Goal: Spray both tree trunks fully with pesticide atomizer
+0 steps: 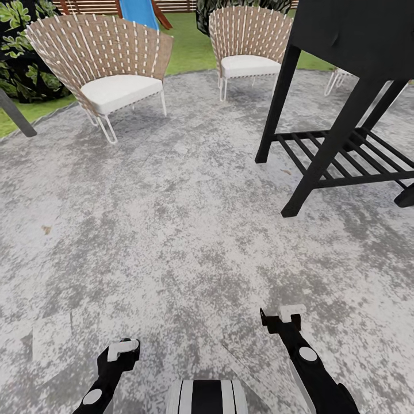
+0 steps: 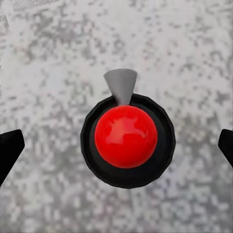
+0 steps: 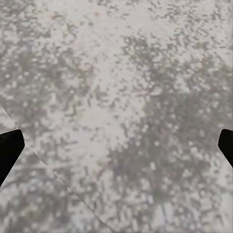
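Seen straight down in the left wrist view, the pesticide atomizer (image 2: 127, 141) stands upright on the grey mottled floor (image 2: 194, 48), its round dark body ringed about a glossy red top with a small grey nozzle jutting from one side. It looks a small, light, rigid bottle; the domed red top would likely slip under a pinch, so the dark body below it is the better place to take hold, the nozzle kept clear of the fingers. The left end effector (image 2: 116, 145) is released, its dark fingertips (image 2: 9, 150) spread wide to either side of the bottle, touching nothing. The right end effector (image 3: 116, 145) hangs likewise spread and empty over bare paving. The head view adds the surroundings: two wicker chairs (image 1: 109, 63), a black grill stand (image 1: 339, 115) and the lawn (image 1: 190, 46) beyond.
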